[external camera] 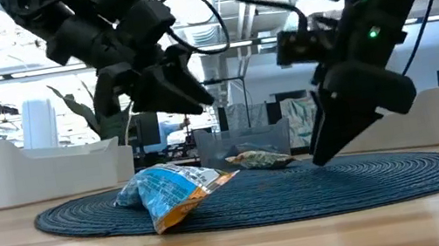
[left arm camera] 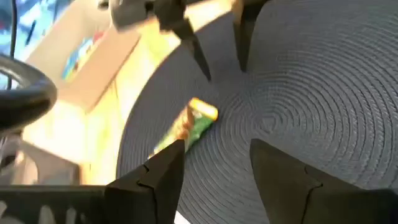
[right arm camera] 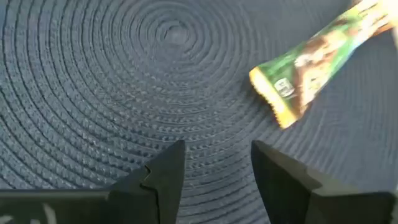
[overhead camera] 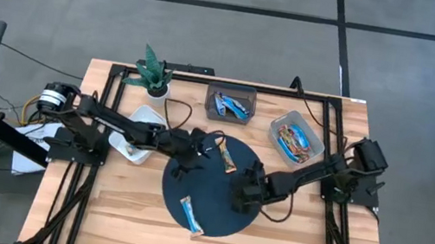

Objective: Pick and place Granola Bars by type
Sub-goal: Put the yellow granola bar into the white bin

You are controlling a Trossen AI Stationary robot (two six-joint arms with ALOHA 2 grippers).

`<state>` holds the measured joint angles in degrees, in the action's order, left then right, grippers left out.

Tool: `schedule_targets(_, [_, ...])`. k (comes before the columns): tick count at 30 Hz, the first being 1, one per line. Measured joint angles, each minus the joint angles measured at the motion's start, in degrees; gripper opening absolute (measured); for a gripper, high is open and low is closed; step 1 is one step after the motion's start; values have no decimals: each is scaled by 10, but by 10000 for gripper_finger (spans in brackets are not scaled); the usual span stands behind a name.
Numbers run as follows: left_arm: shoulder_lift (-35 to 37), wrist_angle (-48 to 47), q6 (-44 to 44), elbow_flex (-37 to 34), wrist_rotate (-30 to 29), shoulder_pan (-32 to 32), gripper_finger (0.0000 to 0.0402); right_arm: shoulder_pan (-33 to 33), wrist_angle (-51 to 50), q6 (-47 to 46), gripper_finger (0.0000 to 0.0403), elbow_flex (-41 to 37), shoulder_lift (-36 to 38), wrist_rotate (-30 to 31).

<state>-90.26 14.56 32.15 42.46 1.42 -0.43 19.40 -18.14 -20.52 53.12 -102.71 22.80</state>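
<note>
A round dark woven mat [overhead camera: 214,196] lies at the centre of the wooden worktop [overhead camera: 116,211]. On it rest two granola bars: a blue-wrapped bar [overhead camera: 192,215] at about 7 o'clock near the mat's edge, and a green-and-yellow bar [overhead camera: 228,155] at about 12 o'clock.

The left gripper [overhead camera: 196,149] hovers over the mat's 10 o'clock edge, just beside the green-and-yellow bar [left arm camera: 189,126]; its fingers [left arm camera: 160,174] are spread apart and grasp nothing. The right gripper [overhead camera: 243,193] hangs low over the mat at about 3 o'clock, its fingers [right arm camera: 163,169] also released and empty, with the green-and-yellow bar [right arm camera: 311,62] lying free on the weave ahead of them.

Beyond the mat, at 12 o'clock on the worktop, a dark bin [overhead camera: 230,103] contains blue bars, and a clear tub [overhead camera: 295,139] at about 2 o'clock contains multicoloured bars. A white tray [overhead camera: 135,131] sits at 10 o'clock beneath the left arm, with a small potted plant [overhead camera: 154,71] behind it.
</note>
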Motion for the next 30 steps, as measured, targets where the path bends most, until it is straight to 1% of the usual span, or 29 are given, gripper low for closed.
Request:
schedule_targets(3, [0,16,40,0,62,24,178,-13,15,0,177,1,-9,-27])
schedule_targets(4, [0,25,48,0,74,32,178,-17,15,0,177,1,-8,-33])
schedule_targets(10, [1,47,66,1,95,79,178,-22,21,4,173,1,-8,-39])
schedule_targets(14, [-2,46,68,1,158,104,178,-22,31,26,169,0,-8,-40])
schedule_targets(16, [-17,57,73,3,176,108,178,-22,41,36,168,0,-8,-41])
schedule_targets(21, [-91,48,81,48,168,107,178,-22,57,57,164,0,-8,-52])
schedule_targets(24, [-137,25,94,90,130,101,178,-22,54,56,164,0,-8,-54])
schedule_targets(27, [-171,-10,96,139,116,100,178,-22,53,57,164,0,-8,-54])
schedule_targets(30, [-200,-79,108,189,110,100,178,-22,53,61,162,0,-8,-54])
